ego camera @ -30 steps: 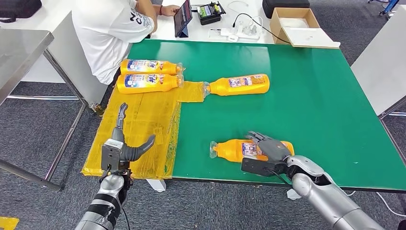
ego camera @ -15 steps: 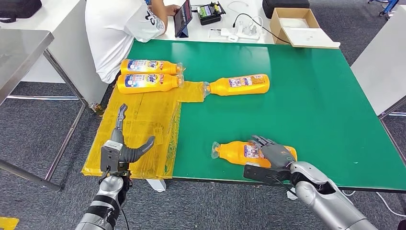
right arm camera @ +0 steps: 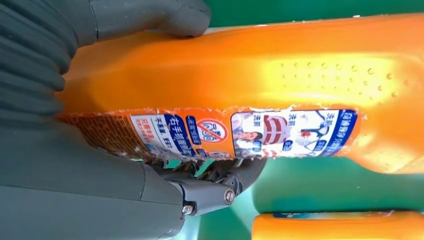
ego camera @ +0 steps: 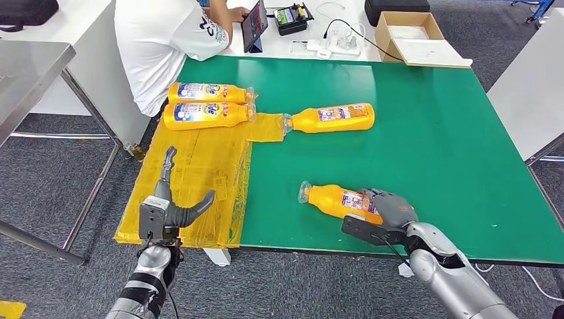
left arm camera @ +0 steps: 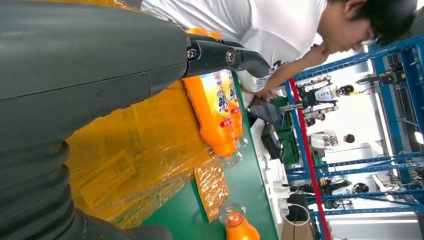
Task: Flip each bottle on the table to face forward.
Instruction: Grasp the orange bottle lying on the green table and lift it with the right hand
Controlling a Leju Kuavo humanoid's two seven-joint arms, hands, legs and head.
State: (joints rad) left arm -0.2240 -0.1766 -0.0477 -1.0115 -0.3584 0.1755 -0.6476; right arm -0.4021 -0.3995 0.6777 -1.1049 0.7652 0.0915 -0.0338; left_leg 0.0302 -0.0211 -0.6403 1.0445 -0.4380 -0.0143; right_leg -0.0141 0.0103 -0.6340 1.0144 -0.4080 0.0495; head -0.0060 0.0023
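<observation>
- Head view: the right hand (ego camera: 389, 211) has its fingers wrapped over the base end of the near bottle (ego camera: 339, 200), which lies on its side near the front edge of the green bench (ego camera: 432, 146), clear cap pointing left and a bit away from the robot, small-print label facing up.
- Same view: the left hand (ego camera: 171, 203) hangs off the front-left corner of the bench, holding nothing, fingers spread, thumb sticking out to the side, over the yellow plastic sheet (ego camera: 199, 179).
- The far bottle (ego camera: 330, 117) lies on its side mid-bench, its cap just on the edge of the yellow sheet. Two more bottles (ego camera: 207, 103) lie side by side at the back-left, touching each other, right by a person in a white shirt (ego camera: 166, 40).
- A cardboard box (ego camera: 407, 33) and a tablet (ego camera: 255, 25) sit on the white table behind.
- Left wrist view: spread dark fingers (left arm camera: 225, 52) above the yellow sheet, the bottle pair beyond them.
- Right wrist view: thumb (right arm camera: 150, 17) on one side of the orange bottle, dark fingers (right arm camera: 220, 185) on the other, so it's properly gripped, label in plain sight.
</observation>
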